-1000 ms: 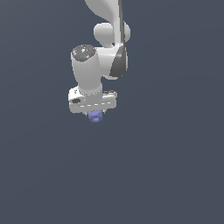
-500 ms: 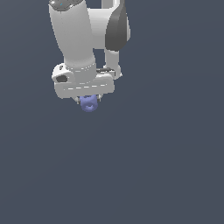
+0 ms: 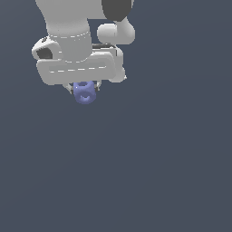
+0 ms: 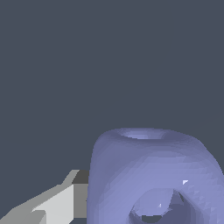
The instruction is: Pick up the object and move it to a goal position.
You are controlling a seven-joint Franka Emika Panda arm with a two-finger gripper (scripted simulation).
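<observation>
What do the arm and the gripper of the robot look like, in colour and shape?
The arm is glossy white with rounded, thick segments and a black joint patch. The gripper has a wide white bar marked with a thin dashed line. One finger is angular, white with a dark grey tip.

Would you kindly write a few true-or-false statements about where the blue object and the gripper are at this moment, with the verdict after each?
1. The periwinkle-blue object sits directly under the white gripper in the exterior view. True.
2. The object is wider than the white gripper bar. False: it is much narrower than the bar.
3. The wrist view shows a hole through the object. True.
4. The object lies far away from the gripper. False: it sits between the fingers, and one finger shows right beside it in the wrist view.
5. A second, red object lies in the exterior view. False: only the blue object shows against the plain dark background.
</observation>
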